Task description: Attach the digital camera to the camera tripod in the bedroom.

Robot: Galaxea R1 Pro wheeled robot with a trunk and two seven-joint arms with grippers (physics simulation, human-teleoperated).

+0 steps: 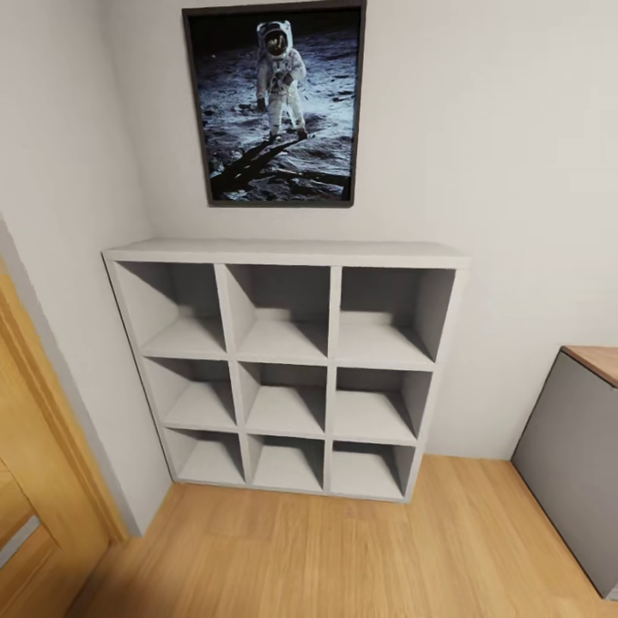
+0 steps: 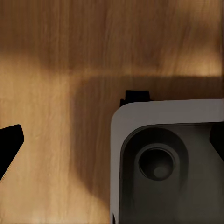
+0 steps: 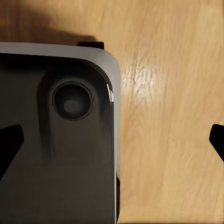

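The digital camera and the camera tripod are out of view. In the left wrist view my left gripper (image 2: 112,144) hangs open over the light wood floor (image 2: 56,70), its black fingertips (image 2: 9,144) wide apart and holding nothing. My right gripper (image 3: 113,142) is open in the same way, with one fingertip (image 3: 9,144) at each side of the right wrist view. Below both grippers lies a corner of my own grey and black base (image 3: 56,140), also seen under the left gripper (image 2: 168,163).
Straight ahead a white cube shelf (image 1: 287,257) with bare compartments stands against the wall, an astronaut poster (image 1: 275,103) above it. A wooden door frame (image 1: 43,429) is at the left, a grey cabinet (image 1: 571,463) at the right. Wood floor (image 1: 326,549) lies between.
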